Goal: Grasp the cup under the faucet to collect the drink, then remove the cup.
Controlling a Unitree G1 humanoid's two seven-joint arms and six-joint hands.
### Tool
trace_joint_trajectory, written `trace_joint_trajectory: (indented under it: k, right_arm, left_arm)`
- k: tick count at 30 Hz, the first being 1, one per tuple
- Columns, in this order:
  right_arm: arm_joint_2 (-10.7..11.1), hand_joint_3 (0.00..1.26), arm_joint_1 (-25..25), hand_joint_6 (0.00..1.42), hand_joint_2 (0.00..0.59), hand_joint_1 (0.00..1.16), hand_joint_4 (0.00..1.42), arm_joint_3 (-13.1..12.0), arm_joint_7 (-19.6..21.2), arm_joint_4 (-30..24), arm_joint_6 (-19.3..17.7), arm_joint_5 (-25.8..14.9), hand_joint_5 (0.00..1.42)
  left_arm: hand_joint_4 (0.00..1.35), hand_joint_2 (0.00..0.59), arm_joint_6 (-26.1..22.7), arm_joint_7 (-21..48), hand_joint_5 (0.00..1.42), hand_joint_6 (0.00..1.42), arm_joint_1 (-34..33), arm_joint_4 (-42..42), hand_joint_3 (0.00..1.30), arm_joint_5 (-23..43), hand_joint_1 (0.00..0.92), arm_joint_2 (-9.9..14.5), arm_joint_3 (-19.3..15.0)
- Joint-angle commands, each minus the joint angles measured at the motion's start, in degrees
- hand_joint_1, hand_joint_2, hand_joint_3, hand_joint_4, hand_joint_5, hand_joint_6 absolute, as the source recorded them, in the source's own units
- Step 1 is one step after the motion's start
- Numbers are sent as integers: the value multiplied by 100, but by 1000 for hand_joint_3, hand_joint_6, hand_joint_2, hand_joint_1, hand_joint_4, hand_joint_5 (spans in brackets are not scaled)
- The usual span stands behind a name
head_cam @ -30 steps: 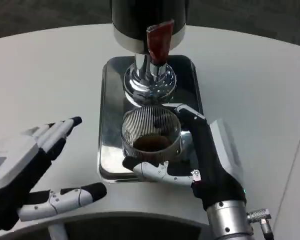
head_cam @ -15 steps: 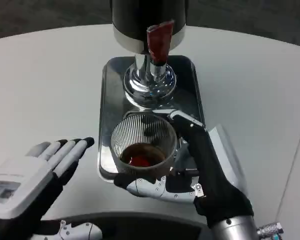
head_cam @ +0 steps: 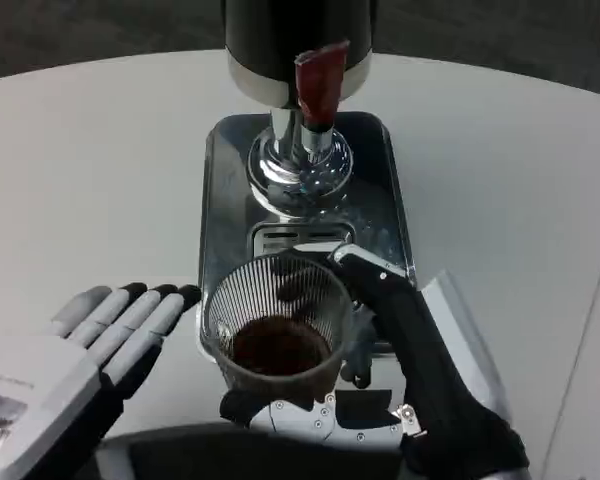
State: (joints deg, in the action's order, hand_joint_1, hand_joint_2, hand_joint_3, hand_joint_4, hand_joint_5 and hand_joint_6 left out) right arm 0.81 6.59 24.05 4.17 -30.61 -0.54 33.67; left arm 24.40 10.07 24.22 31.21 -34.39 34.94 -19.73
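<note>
1. My right hand (head_cam: 410,400) grips the clear ribbed plastic cup (head_cam: 277,325), black-and-white fingers (head_cam: 375,280) wrapped round its right side and my thumb curled beneath its near edge.

2. The cup holds a dark brown drink (head_cam: 278,345) at its bottom and sits upright in my grasp, over the near edge of the shiny rectangular metal drip tray (head_cam: 220,190).

3. The cup is well clear of the chrome faucet (head_cam: 302,165), which stands at the far half of the tray below the black-and-silver drink dispenser (head_cam: 280,45).

4. A red tap lever (head_cam: 320,85) juts from the dispenser's front, above the faucet.

5. A slotted drain grille (head_cam: 290,238) in the tray lies bare between the faucet and the cup's far rim.

6. My left hand (head_cam: 90,350) hovers at the left of the cup, near it but not touching, holding nothing.

7. Its fingers (head_cam: 145,315) are stretched out straight and lie side by side, black tips pointing toward the tray's left edge, the white back of the hand facing up.

8. The round white table (head_cam: 90,160) carries the tray; its pale surface runs out on both sides of the dispenser.

9. The cup's base is lifted off the tray.
</note>
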Motion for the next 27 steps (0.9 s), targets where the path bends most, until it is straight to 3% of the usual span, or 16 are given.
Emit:
trace_joint_trajectory:
  k: [1, 13, 27]
  right_arm:
    - [88, 653, 242, 1255, 95, 1114, 865, 6, -221, -523, -61, -127, 905]
    - [46, 653, 530, 1255, 95, 1115, 868, 129, -330, -901, -89, -21, 905]
    - [44, 653, 559, 1255, 102, 1114, 876, -12, -245, -923, -113, -61, 905]
  left_arm:
    - [0, 45, 253, -76, 0, 0, 188, 8, 0, 12, 0, -43, -98]
    - [0, 47, 739, -59, 0, 0, 132, -158, 0, 71, 0, -22, -77]
    - [0, 50, 590, 148, 0, 0, -85, -94, 0, 95, 0, -14, 134]
